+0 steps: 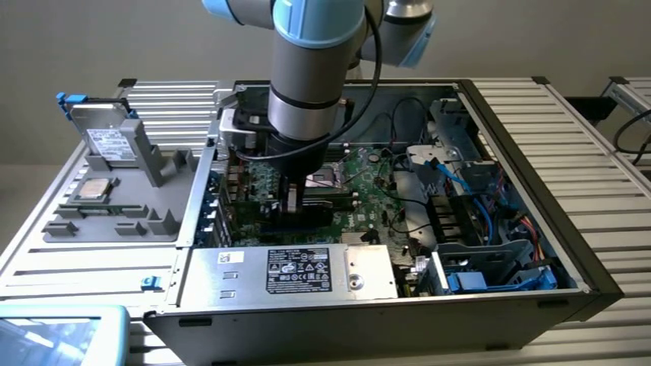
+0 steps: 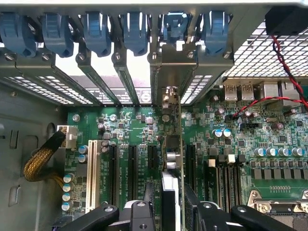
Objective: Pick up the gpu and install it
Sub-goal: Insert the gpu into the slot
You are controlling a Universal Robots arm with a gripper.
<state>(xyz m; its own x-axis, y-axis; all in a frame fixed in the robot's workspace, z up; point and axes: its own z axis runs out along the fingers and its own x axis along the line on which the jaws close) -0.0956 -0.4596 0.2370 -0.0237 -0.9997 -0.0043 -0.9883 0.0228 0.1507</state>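
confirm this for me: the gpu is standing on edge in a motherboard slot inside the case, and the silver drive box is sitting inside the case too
Not quite. The exterior view shows the silver drive box outside the case, upright in the grey holder tray. The gpu does stand on edge in a motherboard slot, as the wrist view shows.

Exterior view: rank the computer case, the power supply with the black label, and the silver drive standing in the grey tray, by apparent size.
1. computer case
2. power supply
3. silver drive

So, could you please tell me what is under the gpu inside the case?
The gpu stands on edge on the green motherboard, beside empty black slots, its bracket up at the rear slot openings. The card itself hides the slot beneath it, so its seating cannot be judged.
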